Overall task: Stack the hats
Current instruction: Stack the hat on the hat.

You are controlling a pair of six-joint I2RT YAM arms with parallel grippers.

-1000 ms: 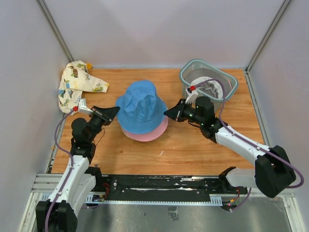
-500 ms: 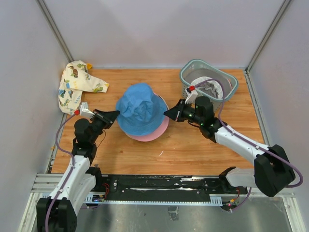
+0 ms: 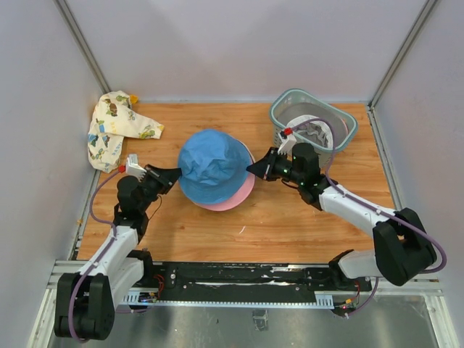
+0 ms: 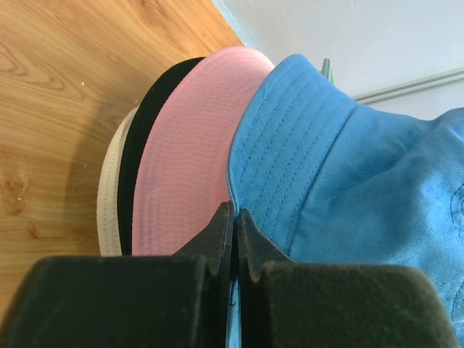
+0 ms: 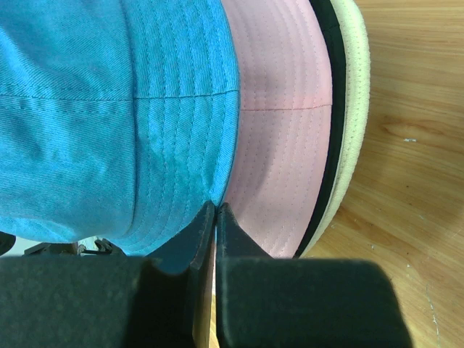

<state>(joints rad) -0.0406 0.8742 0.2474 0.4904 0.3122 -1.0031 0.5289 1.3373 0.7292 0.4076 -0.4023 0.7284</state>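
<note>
The blue hat is sitting crown-up near the middle of the table, a little closer to the far edge than to the near one. It is resting on top of a pile of other hats. From above, only the pink hat is peeking out under its near-right side. The left wrist view is also showing a black hat under the pink one and a cream hat at the bottom, lying on the wood. Their brims are fanning out one past the other. The left gripper is reaching in low from the left side of the pile. Its fingers are pressed together, pinching the edge of the blue brim just where it is lying over the pink brim. The right gripper is doing the same from the opposite side, its fingers closed tight on the blue brim's edge, with the pink, black and cream brims lying just beside them. The slatted basket is standing in the far right corner of the table, behind the right gripper. Some crumpled grey fabric is lying inside it. A printed cream fabric is lying bunched in the far left corner, well apart from the pile.
</note>
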